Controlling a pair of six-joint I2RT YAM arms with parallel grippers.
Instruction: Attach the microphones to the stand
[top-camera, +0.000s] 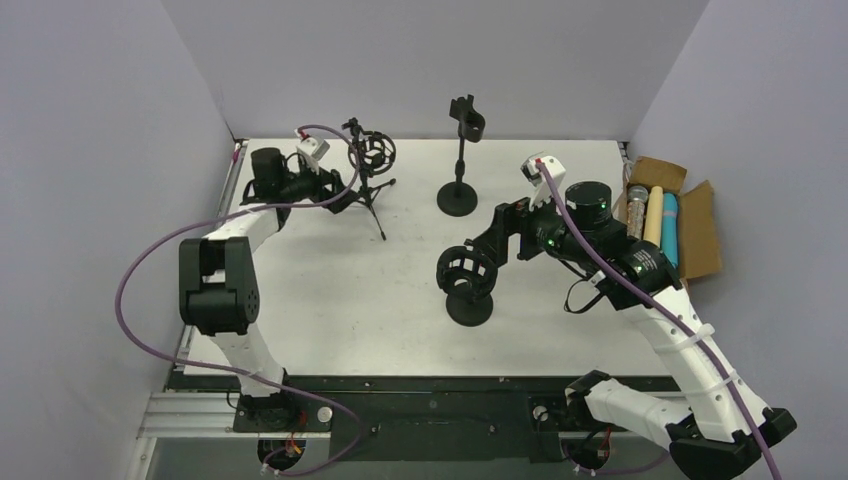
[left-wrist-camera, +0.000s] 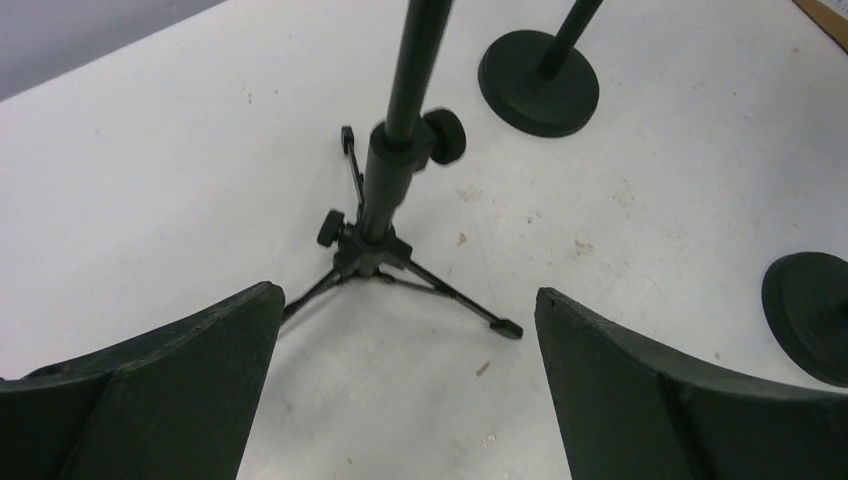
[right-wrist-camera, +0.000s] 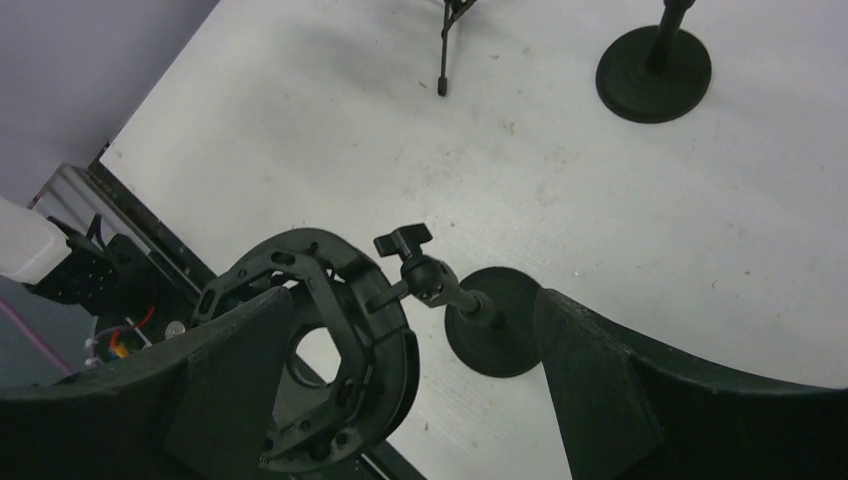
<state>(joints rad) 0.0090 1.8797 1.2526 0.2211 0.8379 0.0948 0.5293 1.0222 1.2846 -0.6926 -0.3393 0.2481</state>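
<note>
Three black stands are on the white table. A tripod stand (top-camera: 368, 170) with a ring mount is at the back left. A clip stand (top-camera: 460, 155) is at the back middle. A round-base stand with a ring shock mount (top-camera: 468, 282) is in the middle. Microphones lie in a cardboard box (top-camera: 700, 235) at the right: a glittery one (top-camera: 635, 205), a cream one (top-camera: 654, 212) and a teal one (top-camera: 670, 228). My left gripper (top-camera: 337, 193) is open and empty just left of the tripod (left-wrist-camera: 385, 200). My right gripper (top-camera: 497, 238) is open and empty, close beside the shock mount (right-wrist-camera: 320, 330).
The clip stand's round base (left-wrist-camera: 538, 68) lies beyond the tripod in the left wrist view. The tripod's legs (top-camera: 378, 215) spread over the table. Grey walls close in the table on three sides. The box sits past the table's right edge.
</note>
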